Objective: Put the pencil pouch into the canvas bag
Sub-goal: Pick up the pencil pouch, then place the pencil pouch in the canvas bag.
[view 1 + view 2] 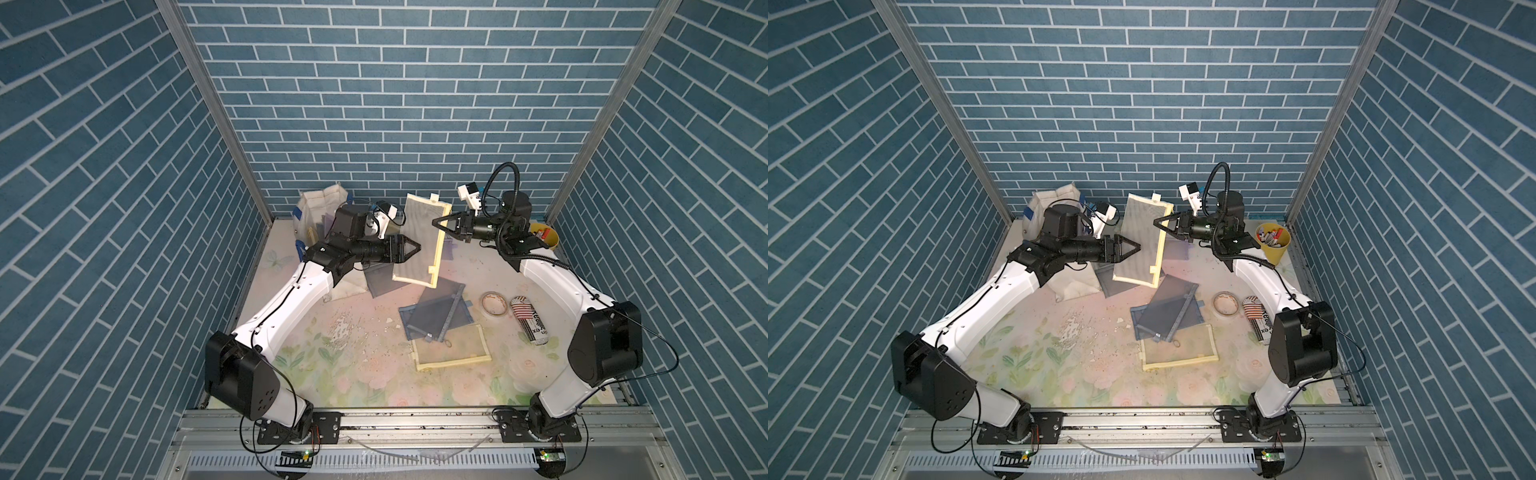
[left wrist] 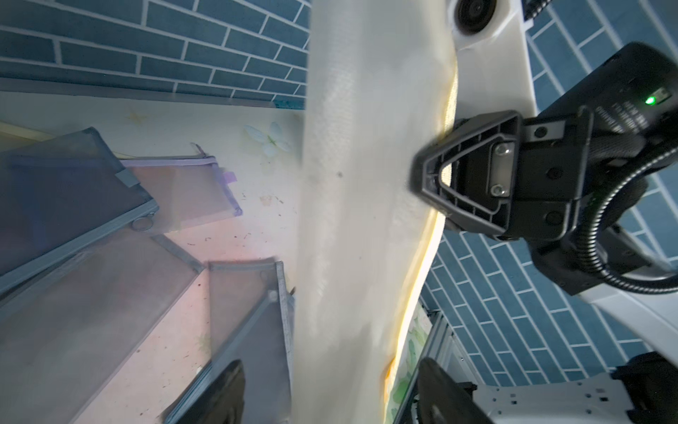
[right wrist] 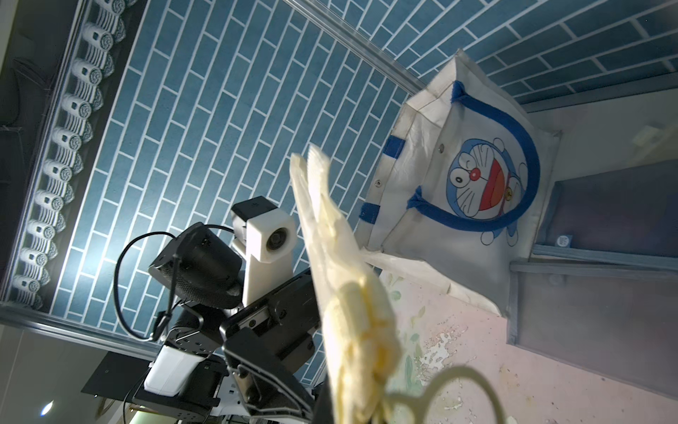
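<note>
The pencil pouch point(image 1: 419, 245) point(image 1: 1142, 245), a mesh pouch with yellow edging, hangs upright in the air over the back of the table. My right gripper point(image 1: 435, 222) point(image 1: 1155, 222) is shut on its right edge; the left wrist view shows that pinch point(image 2: 433, 176). My left gripper point(image 1: 417, 249) point(image 2: 330, 400) is open at the pouch's left side, a finger on each face of the pouch point(image 2: 367, 220) and not pressing it. The canvas bag point(image 1: 320, 203) point(image 3: 458, 183), off-white with blue handles, stands at the back left behind my left arm.
Grey mesh pouches point(image 1: 436, 316) and a yellow-edged one point(image 1: 451, 347) lie mid-table, and another grey pouch point(image 1: 380, 280) lies under the lifted one. A tape roll point(image 1: 493, 303) and a printed can point(image 1: 530, 320) lie to the right. The yellow pen bucket point(image 1: 1273, 243) stands at the back right.
</note>
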{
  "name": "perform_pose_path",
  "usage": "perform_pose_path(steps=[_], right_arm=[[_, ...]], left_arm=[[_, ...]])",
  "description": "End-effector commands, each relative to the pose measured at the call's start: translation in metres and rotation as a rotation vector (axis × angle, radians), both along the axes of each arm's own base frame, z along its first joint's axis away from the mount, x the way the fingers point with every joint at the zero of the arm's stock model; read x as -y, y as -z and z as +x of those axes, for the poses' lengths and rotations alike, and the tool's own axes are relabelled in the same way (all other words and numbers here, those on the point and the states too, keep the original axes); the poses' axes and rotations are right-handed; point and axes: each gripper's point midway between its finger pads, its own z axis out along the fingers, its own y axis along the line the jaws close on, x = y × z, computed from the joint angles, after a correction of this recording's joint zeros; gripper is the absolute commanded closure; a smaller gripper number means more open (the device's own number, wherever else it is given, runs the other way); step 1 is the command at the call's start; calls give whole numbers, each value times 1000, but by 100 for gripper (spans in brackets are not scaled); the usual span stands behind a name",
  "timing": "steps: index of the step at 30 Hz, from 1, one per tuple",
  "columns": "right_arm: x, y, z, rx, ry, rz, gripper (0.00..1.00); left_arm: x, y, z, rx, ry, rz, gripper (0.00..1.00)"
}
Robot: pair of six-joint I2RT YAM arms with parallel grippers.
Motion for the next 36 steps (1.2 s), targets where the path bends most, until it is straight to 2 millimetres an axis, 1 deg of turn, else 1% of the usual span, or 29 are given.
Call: perform_pose_path(steps=[1, 3, 5, 6, 7, 8, 9, 10, 13, 15, 16, 19, 21, 23, 25, 27, 29, 31, 33, 36], right_arm=[[-7, -26, -6, 43, -56, 55, 100], [-8, -26, -6, 37, -59, 54, 100], [-8, -22, -3, 17, -47, 44, 100], [-7, -19, -1, 3, -30, 30, 100], [-6, -15, 1, -6, -11, 8, 95], [-4, -8, 3, -14, 20, -32, 84], [-1, -1, 6, -17, 58, -81, 75], [2, 3, 7, -21, 84, -124, 69], [12, 22, 13, -39, 149, -254, 51], [21, 33, 18, -46, 201, -343, 39], [25, 36, 20, -46, 225, -380, 36], [35, 42, 24, -33, 280, -447, 26], [38, 46, 26, -37, 296, -471, 23], [39, 50, 28, -48, 298, -482, 22], [39, 53, 29, -57, 297, -488, 22], [39, 54, 29, -59, 300, -495, 22], [40, 55, 29, -63, 299, -497, 22], [39, 56, 27, -67, 293, -496, 22], [40, 59, 25, -80, 290, -503, 22], [42, 64, 22, -88, 291, -517, 22]], left_arm=[[8, -16, -5, 33, 40, -83, 41], [8, -20, -6, 38, 43, -92, 66], [5, -25, -5, 45, 33, -94, 84], [4, -28, -4, 45, 26, -91, 90], [0, -30, -2, 43, 11, -81, 95], [-6, -32, 1, 40, -12, -60, 100], [-13, -31, 5, 31, -38, -30, 100], [-19, -32, 8, 23, -59, -4, 100], [-50, -37, 19, -2, -156, 103, 100], [-75, -44, 27, -21, -233, 154, 100], [-88, -48, 32, -30, -271, 168, 100], [-136, -57, 46, -71, -418, 240, 100], [-167, -60, 55, -91, -506, 317, 100], [-192, -60, 64, -113, -573, 375, 100], [-212, -63, 74, -119, -630, 406, 100], [-230, -64, 84, -108, -682, 474, 100], [-242, -56, 96, -110, -712, 531, 100], [-252, -40, 107, -144, -732, 565, 100], [-255, -23, 117, -170, -728, 594, 100], [-251, 0, 127, -208, -702, 607, 100]])
